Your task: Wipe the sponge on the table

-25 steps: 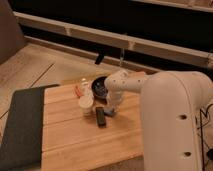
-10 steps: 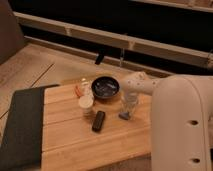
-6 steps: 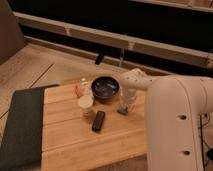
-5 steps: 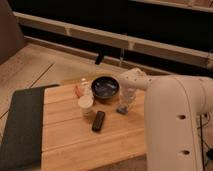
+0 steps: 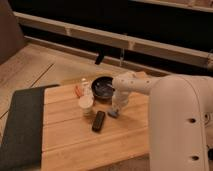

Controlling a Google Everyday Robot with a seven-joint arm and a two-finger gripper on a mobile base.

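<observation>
The sponge (image 5: 113, 113) is a small pale blue-grey pad lying on the table (image 5: 75, 145), a light-wood top of wide planks. My gripper (image 5: 116, 108) points straight down onto the sponge, just right of the black bar (image 5: 98, 121) and in front of the dark bowl (image 5: 102, 88). It looks shut on the sponge and holds it against the wood. The white arm (image 5: 175, 120) fills the right side of the view and hides the table's right part.
A pale cup (image 5: 86, 103) stands left of the gripper, with a small bottle and an orange item (image 5: 80, 89) behind it. A dark grey mat (image 5: 20, 127) covers the table's left end. The table's front edge (image 5: 95, 162) lies near the bottom.
The gripper and sponge slid right, away from the black bar, and have now come back a little to the left and towards the front. Bowl and cup have not moved, but the bar has turned and shifted a little to the front.
</observation>
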